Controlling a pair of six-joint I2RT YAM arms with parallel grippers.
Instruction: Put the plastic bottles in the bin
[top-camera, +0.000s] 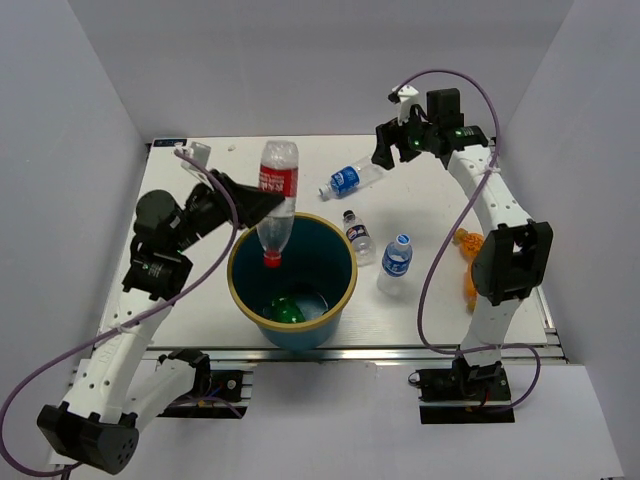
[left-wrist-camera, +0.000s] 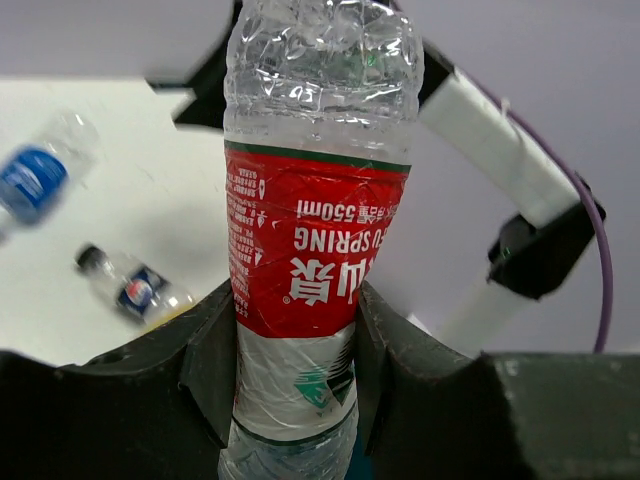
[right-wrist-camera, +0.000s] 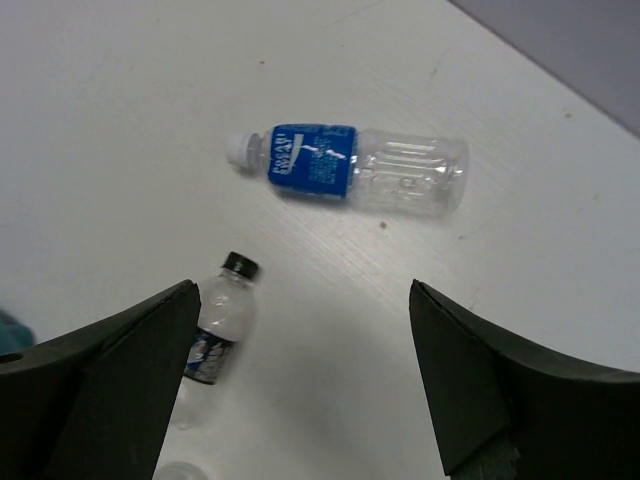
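left claw (left-wrist-camera: 298, 375) of mine is clamped tight round the red-label bottle (left-wrist-camera: 315, 230), gripping it at the label with the cap pointing down over the bin (top-camera: 232, 282). from above, the cap hangs inside the rim, toward the left side of the mouth, and a green bottle (top-camera: 288, 310) already lies at the bottom. to drop it well i'd nudge toward the middle so the long body can't catch the rim, then spread the fingers in one go. my right claw (right-wrist-camera: 300, 385) stands wide and holds nothing, above the blue-label bottle (right-wrist-camera: 350, 170) lying on the table (right-wrist-camera: 120, 120).
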